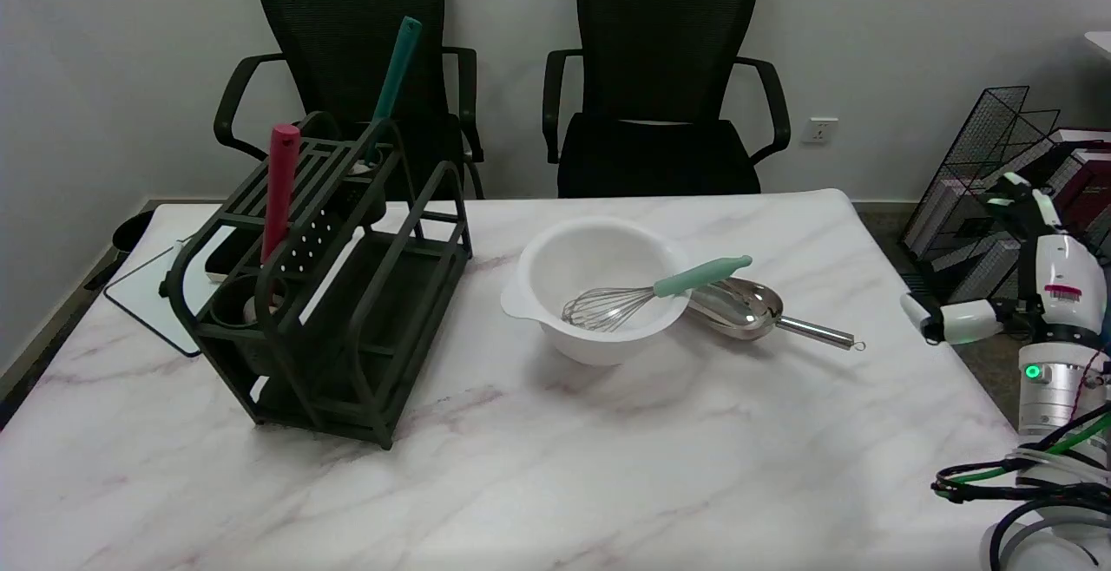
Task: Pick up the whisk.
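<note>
Sitting with wire whisk with mint-green handle (647, 293) head-down in the white plastic bowl (599, 298), handle sticking over the rim toward the shiny metal scoop (751, 309). Hovering off the table's right edge, white-and-black right hand (1024, 276), holding nothing, fingers apparently spread, hard to tell. Risking tipping the light bowl or knocking the scoop when lifting. Sliding likely on that slick white marble tabletop (564, 467); black mesh office chairs (664, 76) behind.

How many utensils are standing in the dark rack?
2: a red-handled utensil at the rack's left front, a teal-handled utensil at its back. Others may be hidden.
</note>
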Available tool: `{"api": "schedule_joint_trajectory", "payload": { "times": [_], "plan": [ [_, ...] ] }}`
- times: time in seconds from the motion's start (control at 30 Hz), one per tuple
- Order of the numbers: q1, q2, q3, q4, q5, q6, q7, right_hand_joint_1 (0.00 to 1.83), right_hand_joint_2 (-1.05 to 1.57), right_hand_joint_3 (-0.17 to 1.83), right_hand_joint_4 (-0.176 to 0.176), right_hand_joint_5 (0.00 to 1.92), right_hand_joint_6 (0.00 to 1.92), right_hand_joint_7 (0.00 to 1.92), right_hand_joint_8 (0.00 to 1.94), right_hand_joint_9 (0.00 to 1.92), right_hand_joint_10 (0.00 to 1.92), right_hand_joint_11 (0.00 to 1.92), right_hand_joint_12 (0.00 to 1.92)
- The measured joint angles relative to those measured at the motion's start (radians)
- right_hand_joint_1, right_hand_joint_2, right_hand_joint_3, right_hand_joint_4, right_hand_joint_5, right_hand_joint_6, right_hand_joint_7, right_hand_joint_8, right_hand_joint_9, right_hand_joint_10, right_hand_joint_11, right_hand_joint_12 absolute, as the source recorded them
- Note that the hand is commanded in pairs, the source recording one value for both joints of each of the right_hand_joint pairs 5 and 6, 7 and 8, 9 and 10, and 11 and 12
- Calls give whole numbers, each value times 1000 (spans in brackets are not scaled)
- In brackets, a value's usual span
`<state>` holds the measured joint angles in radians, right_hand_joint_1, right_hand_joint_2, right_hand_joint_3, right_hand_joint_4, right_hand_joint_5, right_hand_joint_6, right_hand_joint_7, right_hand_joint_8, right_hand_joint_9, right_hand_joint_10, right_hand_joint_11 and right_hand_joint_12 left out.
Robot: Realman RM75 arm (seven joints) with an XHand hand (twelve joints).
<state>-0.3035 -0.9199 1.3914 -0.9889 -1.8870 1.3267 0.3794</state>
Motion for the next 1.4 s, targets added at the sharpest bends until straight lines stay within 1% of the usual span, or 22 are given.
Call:
{"api": "schedule_joint_trajectory", "payload": {
  "times": [0.17,0.37,0.47,0.6,0.7,0.73,0.77,0.83,0.87,1.1,1.23,1.4],
  "plan": [
    [-6,-3,-36,-38,56,3,85,1126,-52,1163,0,345,345,575,575,529,529,529,529],
    [-10,-6,-111,-113,127,32,242,1072,112,1093,0,398,398,591,591,529,529,532,532],
    [-9,-7,-154,-150,154,44,325,1053,145,1080,0,434,434,590,590,522,522,537,537],
    [2,-7,-219,-194,179,56,431,1035,116,1108,0,419,419,565,565,492,492,505,505],
    [16,-8,-268,-219,193,62,501,1008,-9,1221,0,322,322,542,542,460,460,412,412],
    [21,-9,-285,-226,197,65,529,995,-105,1287,0,232,232,524,524,440,440,350,350],
    [26,-9,-299,-233,200,67,549,983,-138,1289,0,221,221,513,513,420,420,312,312],
    [35,-10,-326,-244,205,70,590,952,-130,1192,0,182,182,484,484,382,382,256,256],
    [39,-10,-339,-250,206,71,610,923,-126,1175,0,167,167,476,476,375,375,243,243],
    [67,-13,-417,-286,212,70,703,879,-74,1109,0,130,130,431,431,323,323,167,167],
    [90,-23,-455,-300,213,51,738,865,-37,982,0,116,116,418,418,309,309,152,152],
    [117,-52,-489,-306,215,20,768,857,-74,973,0,113,113,396,396,317,317,153,153]
  ]
}}
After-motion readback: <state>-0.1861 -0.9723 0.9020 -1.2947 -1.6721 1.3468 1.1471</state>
